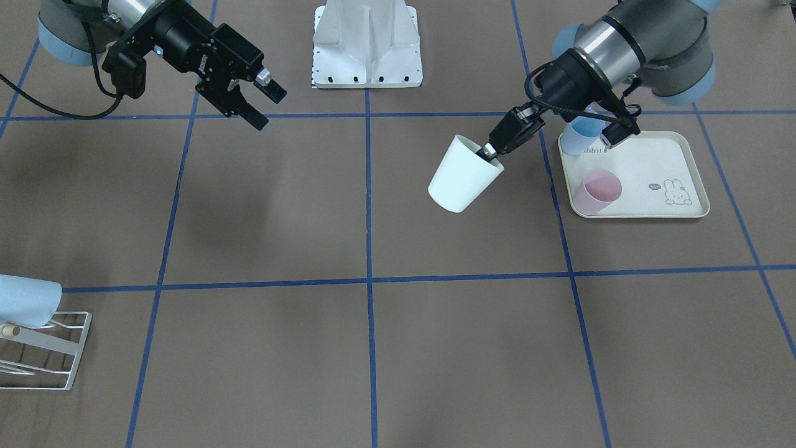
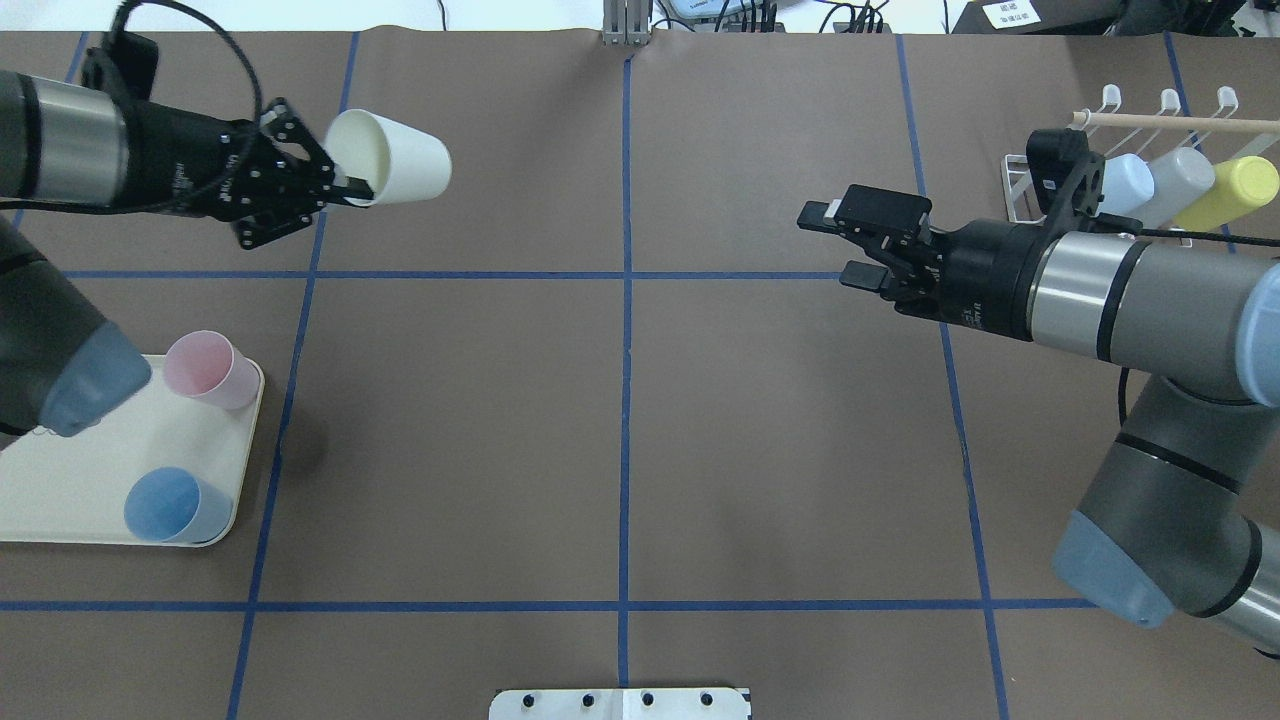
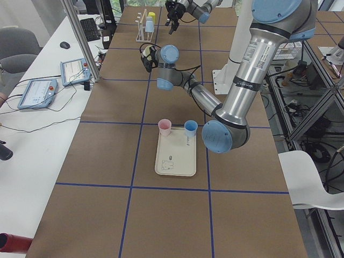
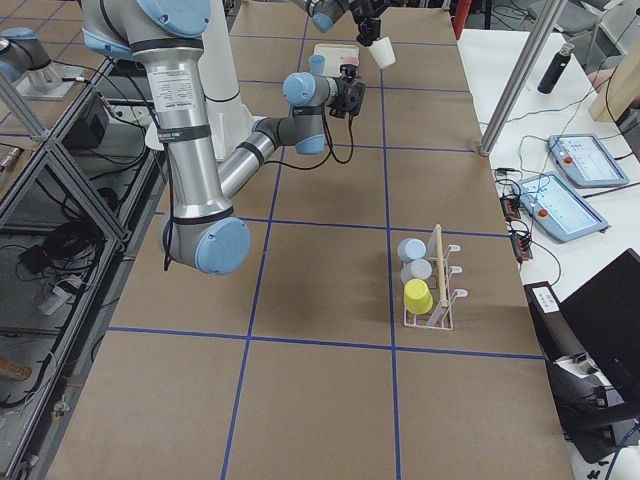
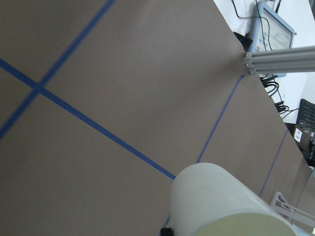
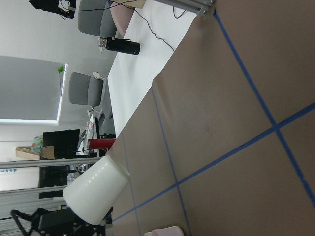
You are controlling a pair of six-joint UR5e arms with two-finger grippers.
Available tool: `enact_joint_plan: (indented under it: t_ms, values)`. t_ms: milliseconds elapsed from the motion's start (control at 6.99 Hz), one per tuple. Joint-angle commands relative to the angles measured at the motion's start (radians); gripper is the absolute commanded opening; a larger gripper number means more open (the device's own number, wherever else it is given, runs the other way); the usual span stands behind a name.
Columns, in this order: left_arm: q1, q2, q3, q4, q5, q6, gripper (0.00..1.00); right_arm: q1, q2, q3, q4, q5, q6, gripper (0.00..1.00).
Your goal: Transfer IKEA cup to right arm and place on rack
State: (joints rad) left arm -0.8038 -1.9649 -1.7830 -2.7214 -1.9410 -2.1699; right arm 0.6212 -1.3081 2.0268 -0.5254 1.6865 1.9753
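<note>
The IKEA cup (image 2: pixel 388 169) is white and hangs tilted above the table at the far left, its mouth toward my left gripper (image 2: pixel 355 187). That gripper is shut on the cup's rim, one finger inside the cup (image 1: pixel 463 178). The right arm's gripper (image 2: pixel 836 244) is open and empty, hovering over the table's right half and pointing toward the cup, a wide gap apart. The white wire rack (image 2: pixel 1019 186) stands at the far right behind the right arm. In the left wrist view the cup (image 5: pixel 221 204) fills the lower edge, and the right wrist view shows it (image 6: pixel 96 191) at a distance.
The rack holds a pale blue cup (image 2: pixel 1127 183), a grey one (image 2: pixel 1180 180) and a yellow one (image 2: pixel 1238 188). A cream rabbit-print tray (image 2: pixel 60 495) at the near left carries a pink cup (image 2: pixel 208 368) and a blue cup (image 2: pixel 172 505). The robot's white base plate (image 1: pixel 367 46) sits at mid-table edge.
</note>
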Motion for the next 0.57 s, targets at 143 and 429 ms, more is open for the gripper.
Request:
enact_joint_plan:
  t_ms: [143, 429]
  values:
    - [0.113, -0.04, 0.103, -0.352, 0.235, -0.165, 0.0, -0.026, 0.087, -0.025, 0.051, -0.016, 0.25, 0.98]
    - [0.153, -0.087, 0.099, -0.356, 0.241, -0.169, 0.0, -0.026, 0.131, -0.06, 0.051, -0.024, 0.318, 0.98]
